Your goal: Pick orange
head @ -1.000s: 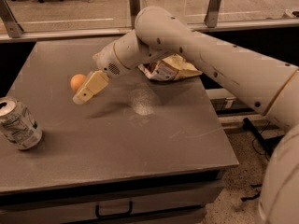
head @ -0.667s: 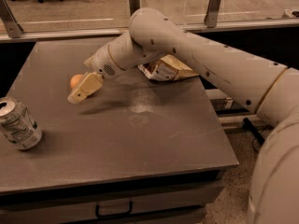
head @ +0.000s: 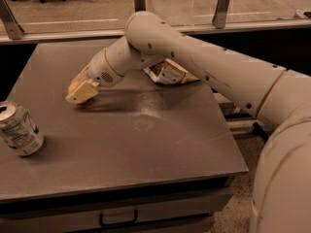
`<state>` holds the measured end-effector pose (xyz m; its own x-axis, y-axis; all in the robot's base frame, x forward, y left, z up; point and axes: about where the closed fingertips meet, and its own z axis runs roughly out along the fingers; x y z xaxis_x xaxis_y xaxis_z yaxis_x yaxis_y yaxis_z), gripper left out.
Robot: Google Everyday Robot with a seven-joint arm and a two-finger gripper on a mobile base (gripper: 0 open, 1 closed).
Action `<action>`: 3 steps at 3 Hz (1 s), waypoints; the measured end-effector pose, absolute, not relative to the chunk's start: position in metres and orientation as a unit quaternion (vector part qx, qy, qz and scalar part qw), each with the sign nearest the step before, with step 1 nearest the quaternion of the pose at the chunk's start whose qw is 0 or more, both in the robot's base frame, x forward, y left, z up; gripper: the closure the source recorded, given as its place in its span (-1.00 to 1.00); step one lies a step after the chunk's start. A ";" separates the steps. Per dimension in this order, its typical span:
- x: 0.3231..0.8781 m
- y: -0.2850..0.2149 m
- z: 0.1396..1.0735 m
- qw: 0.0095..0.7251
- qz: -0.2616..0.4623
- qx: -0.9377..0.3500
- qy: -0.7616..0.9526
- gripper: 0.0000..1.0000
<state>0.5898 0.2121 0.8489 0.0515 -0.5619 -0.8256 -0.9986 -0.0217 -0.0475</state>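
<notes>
- In the camera view we see the gripper [head: 81, 92], a blocky tan piece on a smooth white wrist, set low over the left rear part of the table [head: 146, 149].
- The orange [head: 72, 87] shows only as a small round sliver at the gripper's left edge, touching it; the rest is hidden behind the tan piece.
- The claw is partly open; we cannot tell whether it is closing on the fruit or pinching it.
- The tabletop is flat, matte grey and faintly scuffed, with a dark drawer handle [head: 118, 221] under its front edge.
- A dented soda can [head: 18, 130] leans near the left edge, well apart from the gripper.
- A crinkled snack bag [head: 167, 73] lies partly under the thick white arm [head: 209, 64].
- The arm's near end is cut off at the right.
- Bare tabletop lies between the gripper and the front edge.
</notes>
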 end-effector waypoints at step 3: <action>0.574 0.182 0.952 0.441 0.326 -0.636 0.543 1.00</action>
<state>0.5742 0.1821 0.9523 0.1975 -0.4031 -0.8936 -0.9782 -0.0208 -0.2068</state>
